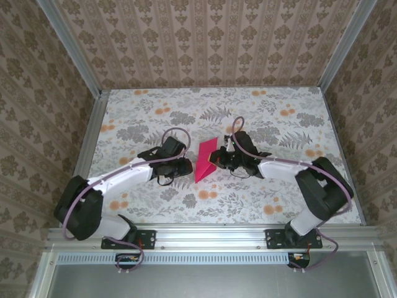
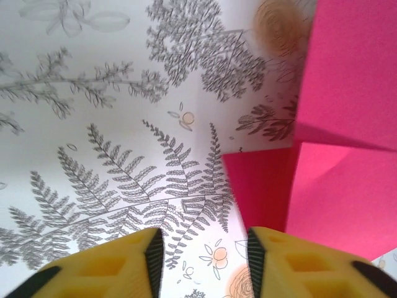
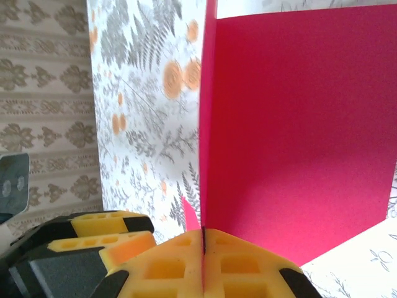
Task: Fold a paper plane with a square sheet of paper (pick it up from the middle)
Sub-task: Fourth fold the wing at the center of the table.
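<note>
We see the folded red paper [image 1: 204, 163] mid-tabletop, one flap standing upright, long axis running near-to-far, narrower end toward the near edge. Right gripper [image 3: 203, 245] is clenched on the paper's edge. Left gripper [image 2: 205, 248] is released, just beside the paper. Floral tabletop [image 1: 267, 112], patterned walls [image 1: 205, 37].

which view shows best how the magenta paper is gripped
Right wrist: the right gripper is shut on the lower edge of the folded magenta paper, which stands upright from it. Top external shows the paper small, between both grippers. Left wrist shows its folded layers beside the open left gripper.
</note>
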You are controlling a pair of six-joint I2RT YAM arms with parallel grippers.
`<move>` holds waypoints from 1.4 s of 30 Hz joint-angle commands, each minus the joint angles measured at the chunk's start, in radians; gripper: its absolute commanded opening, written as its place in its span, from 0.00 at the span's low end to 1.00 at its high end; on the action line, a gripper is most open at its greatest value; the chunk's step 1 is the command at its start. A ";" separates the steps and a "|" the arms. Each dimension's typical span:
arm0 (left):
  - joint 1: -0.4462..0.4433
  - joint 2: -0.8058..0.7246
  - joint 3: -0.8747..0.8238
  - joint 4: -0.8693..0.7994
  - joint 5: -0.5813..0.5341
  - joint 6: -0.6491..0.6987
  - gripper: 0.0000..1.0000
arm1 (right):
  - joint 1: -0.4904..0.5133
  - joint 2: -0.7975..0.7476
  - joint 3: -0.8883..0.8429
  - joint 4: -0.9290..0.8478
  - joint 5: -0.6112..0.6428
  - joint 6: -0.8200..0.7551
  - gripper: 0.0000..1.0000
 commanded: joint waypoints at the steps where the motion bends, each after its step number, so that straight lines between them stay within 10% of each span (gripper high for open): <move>1: 0.008 -0.059 0.025 -0.034 -0.054 0.075 0.50 | 0.006 -0.078 0.000 -0.168 0.156 -0.005 0.00; 24: 0.162 0.075 -0.012 0.445 0.117 0.528 0.83 | 0.038 0.116 0.281 -0.481 0.437 0.272 0.00; 32: 0.111 0.081 -0.069 0.522 0.017 0.661 1.00 | 0.050 0.143 0.328 -0.532 0.408 0.350 0.00; 42: -0.055 0.093 -0.191 0.707 0.006 0.797 0.93 | 0.036 0.148 0.308 -0.488 0.388 0.311 0.00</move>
